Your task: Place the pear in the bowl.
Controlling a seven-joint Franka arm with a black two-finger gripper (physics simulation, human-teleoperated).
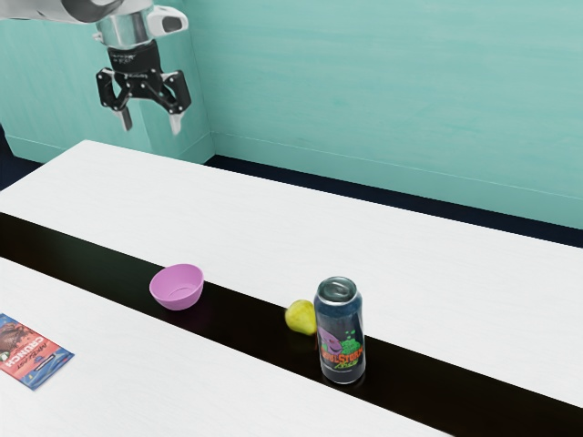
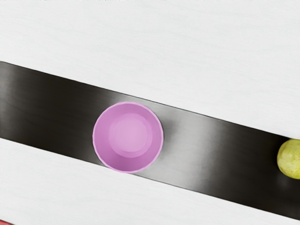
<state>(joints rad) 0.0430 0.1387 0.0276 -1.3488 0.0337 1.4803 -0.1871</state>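
Your arm (image 1: 73, 8) came in at the exterior view's upper left, with your gripper (image 1: 150, 121) raised well above the table (image 1: 273, 218) and pointing down. The gripper was released: its two fingertips stood well apart. The pear (image 1: 299, 318) lay below the gripper's height and well apart from it, toward the exterior view's right, on the dark strip (image 1: 246, 332) across the pale tabletop. In your wrist view, the edge of the frame cut off part of the pear.

From the exterior view's left to its right, you had first a snack packet (image 1: 32, 353) marked "CRUNCH", flat on the pale surface. Next came the pink bowl (image 1: 178, 284), upright on the dark strip, its inner floor visible from above in your wrist view. The pear lay outside the bowl, with a stretch of strip between them. Last came a tall drink can (image 1: 341, 341), upright just beside the pear and hiding part of it; you could not tell whether they touched. The can crowded the pear on the side away from the bowl.
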